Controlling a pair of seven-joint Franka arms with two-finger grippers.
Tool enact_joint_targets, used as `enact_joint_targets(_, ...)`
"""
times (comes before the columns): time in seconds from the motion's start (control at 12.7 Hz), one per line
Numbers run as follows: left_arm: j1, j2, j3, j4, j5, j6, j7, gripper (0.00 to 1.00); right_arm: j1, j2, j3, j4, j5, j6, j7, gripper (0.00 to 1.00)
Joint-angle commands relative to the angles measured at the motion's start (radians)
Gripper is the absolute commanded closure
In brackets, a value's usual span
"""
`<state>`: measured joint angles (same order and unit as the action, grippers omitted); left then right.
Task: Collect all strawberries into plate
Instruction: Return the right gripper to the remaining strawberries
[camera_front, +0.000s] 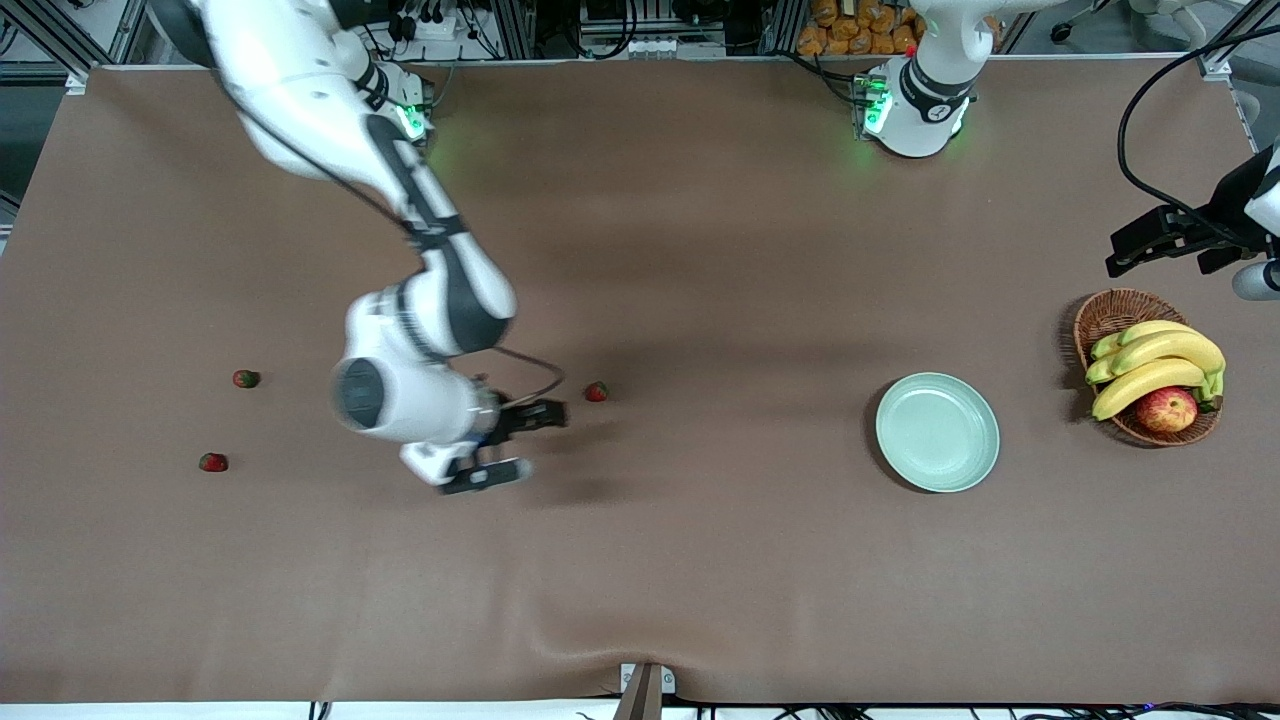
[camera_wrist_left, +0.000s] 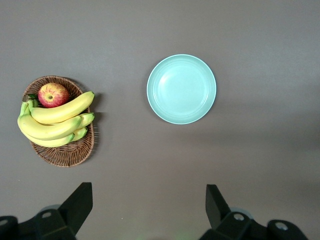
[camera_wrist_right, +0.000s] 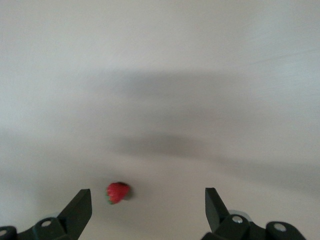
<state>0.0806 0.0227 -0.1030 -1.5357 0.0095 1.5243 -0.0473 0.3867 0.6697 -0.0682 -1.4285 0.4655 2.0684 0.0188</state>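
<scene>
Strawberries, three tiny red ones: one (camera_front: 596, 391) lies just beside the empty, wide-open right hand (camera_front: 520, 445), two (camera_front: 245, 378) (camera_front: 212, 462) well apart. Left hand (camera_wrist_left: 149, 210) waits open, empty, over the worktop (camera_front: 700, 560) near the round mint-green plate (camera_front: 937, 431).

No lettering, labels, brand marks, numbers or signs can be read on anything here.

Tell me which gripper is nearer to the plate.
Left. The left gripper hangs open above the left arm's end of the table, by the basket, close to the plate. The right gripper is open, low over mid-table beside a strawberry, well away from it.
</scene>
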Motion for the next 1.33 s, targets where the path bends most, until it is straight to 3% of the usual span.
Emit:
enact_joint_targets(0.0, 0.007, -0.012, -0.001, 0.002, -0.016, -0.007, 0.001, 0.0, -0.167, -0.051, 0.021, -0.027, -0.043, -0.08, -0.002, 0.0)
enact_joint_targets(0.24, 0.004, -0.013, -0.003, 0.002, -0.016, -0.007, 0.013, 0.0, -0.265, -0.062, 0.021, -0.026, -0.273, -0.099, -0.01, 0.0)
enact_joint_targets(0.39, 0.005, -0.015, -0.003, 0.002, -0.016, -0.009, 0.018, 0.0, -0.317, -0.048, 0.022, -0.021, -0.405, -0.09, -0.115, 0.0)
enact_joint_targets(0.63, -0.002, -0.012, -0.007, 0.002, -0.016, -0.009, 0.003, 0.0, -0.438, -0.012, 0.022, -0.024, -0.419, 0.037, -0.417, 0.0)
enact_joint_targets(0.86, -0.002, -0.009, -0.023, -0.003, -0.017, -0.009, -0.003, 0.0, -0.531, 0.062, 0.022, -0.024, -0.416, 0.071, -0.667, 0.0)
enact_joint_targets(1.02, -0.019, 0.015, -0.091, -0.003, -0.022, 0.008, -0.041, 0.0, -0.561, 0.1, 0.024, -0.024, -0.413, 0.122, -0.733, 0.0)
enact_joint_targets(1.26, -0.117, 0.155, -0.205, 0.002, -0.01, 0.167, -0.268, 0.0, -0.592, 0.149, 0.024, -0.024, -0.415, 0.167, -0.835, 0.0)
